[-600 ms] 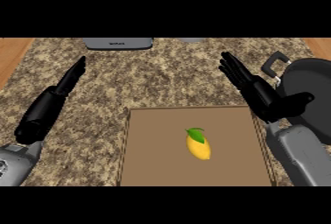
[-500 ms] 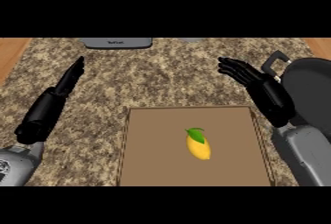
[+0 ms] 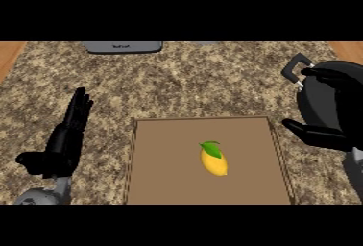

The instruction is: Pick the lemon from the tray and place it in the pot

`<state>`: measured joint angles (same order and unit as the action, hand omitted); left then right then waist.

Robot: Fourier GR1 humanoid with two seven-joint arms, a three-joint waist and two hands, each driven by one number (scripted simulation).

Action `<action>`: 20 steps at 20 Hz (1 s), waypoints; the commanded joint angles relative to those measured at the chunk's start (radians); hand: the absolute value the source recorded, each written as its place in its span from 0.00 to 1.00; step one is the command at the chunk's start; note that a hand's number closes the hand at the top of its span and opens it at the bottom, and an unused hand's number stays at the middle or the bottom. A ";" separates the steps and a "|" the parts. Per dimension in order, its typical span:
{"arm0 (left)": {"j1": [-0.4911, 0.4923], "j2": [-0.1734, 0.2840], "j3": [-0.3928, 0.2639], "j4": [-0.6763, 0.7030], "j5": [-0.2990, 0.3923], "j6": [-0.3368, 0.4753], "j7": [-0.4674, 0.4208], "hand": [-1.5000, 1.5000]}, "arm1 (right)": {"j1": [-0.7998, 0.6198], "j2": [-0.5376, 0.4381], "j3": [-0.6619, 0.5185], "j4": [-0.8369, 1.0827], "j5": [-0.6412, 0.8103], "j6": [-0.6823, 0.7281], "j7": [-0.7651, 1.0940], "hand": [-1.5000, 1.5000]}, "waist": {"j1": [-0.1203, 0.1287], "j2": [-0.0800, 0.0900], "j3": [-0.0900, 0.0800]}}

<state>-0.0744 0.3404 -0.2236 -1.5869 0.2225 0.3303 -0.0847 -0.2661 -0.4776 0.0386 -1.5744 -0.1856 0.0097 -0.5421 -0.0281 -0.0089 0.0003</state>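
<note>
Since the earlier frame your right robot hand (image 3: 322, 134) has swung out over the pot (image 3: 333, 103), fingers apart and holding nothing, while the lemon (image 3: 213, 160) lies mid-tray (image 3: 163, 144). Reach back carefully: a low sweep could clip the pot or nudge the lemon away.

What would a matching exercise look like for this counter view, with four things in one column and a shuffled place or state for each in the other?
Things:
1. yellow lemon with a green leaf
2. flat brown tray
3. black pot
4. left hand

Places or states:
A. at the view's right edge
B. lying on the tray
C. open, fingers straight, left of the tray
D. on the speckled stone counter, front centre

Pairs: 1-B, 2-D, 3-A, 4-C
</note>
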 commanded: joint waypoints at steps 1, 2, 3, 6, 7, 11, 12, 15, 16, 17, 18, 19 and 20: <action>0.067 -0.074 -0.030 -0.047 -0.007 0.051 -0.021 0.50 | 0.188 0.038 -0.016 -0.074 0.022 0.022 -0.284 0.00 | 0.010 0.003 0.002; 0.066 -0.072 0.000 -0.005 0.014 0.020 -0.069 0.50 | 0.207 0.084 0.021 -0.116 0.069 -0.028 -0.304 0.00 | 0.012 0.005 0.000; 0.075 -0.083 -0.011 0.018 0.005 0.021 -0.085 0.50 | 0.277 0.089 0.018 -0.122 0.068 -0.006 -0.401 0.00 | 0.005 0.006 0.001; 0.057 -0.091 -0.008 0.001 -0.019 0.043 -0.059 0.50 | 0.453 0.023 0.018 -0.320 0.067 0.054 -0.393 0.00 | 0.000 0.003 0.000; 0.025 -0.134 -0.034 0.039 -0.051 0.054 -0.069 0.50 | 0.418 0.042 0.035 -0.355 0.139 -0.010 -0.304 0.00 | 0.012 0.006 -0.001; 0.052 -0.081 0.005 0.010 -0.006 0.003 -0.060 0.50 | 0.476 -0.086 0.038 -0.431 0.296 -0.030 -0.142 0.00 | 0.012 0.003 -0.002; 0.063 -0.085 -0.011 -0.006 -0.009 0.001 -0.052 0.50 | 0.454 -0.115 0.039 -0.403 0.342 -0.024 -0.114 0.00 | 0.020 0.004 -0.002; 0.064 -0.092 -0.008 -0.002 -0.008 0.007 -0.055 0.50 | 0.510 -0.192 0.117 -0.449 0.523 -0.013 0.002 0.00 | 0.018 0.003 -0.004; 0.033 -0.111 0.006 0.079 -0.014 0.007 -0.099 0.50 | 0.503 -0.216 0.132 -0.467 0.550 0.010 0.059 0.00 | 0.008 0.009 -0.006; 0.067 -0.118 -0.030 0.014 -0.033 0.021 -0.086 0.50 | 0.520 -0.215 0.129 -0.467 0.601 -0.011 0.096 0.00 | 0.019 0.005 -0.004; 0.059 -0.095 -0.008 0.020 -0.018 0.002 -0.069 0.50 | 0.529 -0.239 0.134 -0.534 0.618 0.015 0.160 0.00 | 0.015 0.004 -0.004; 0.040 -0.117 -0.025 -0.001 -0.032 0.023 -0.056 0.50 | 0.512 -0.210 0.189 -0.555 0.668 0.013 0.238 0.00 | 0.023 0.006 -0.003; 0.037 -0.091 0.009 0.039 -0.004 -0.018 -0.075 0.50 | 0.477 -0.186 0.236 -0.585 0.713 0.022 0.337 0.00 | 0.030 0.009 -0.004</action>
<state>-0.0271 0.2404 -0.2303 -1.5624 0.2064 0.3354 -0.1555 0.2250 -0.6596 0.1838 -2.0732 0.3789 0.0139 -0.4212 -0.0093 -0.0031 -0.0033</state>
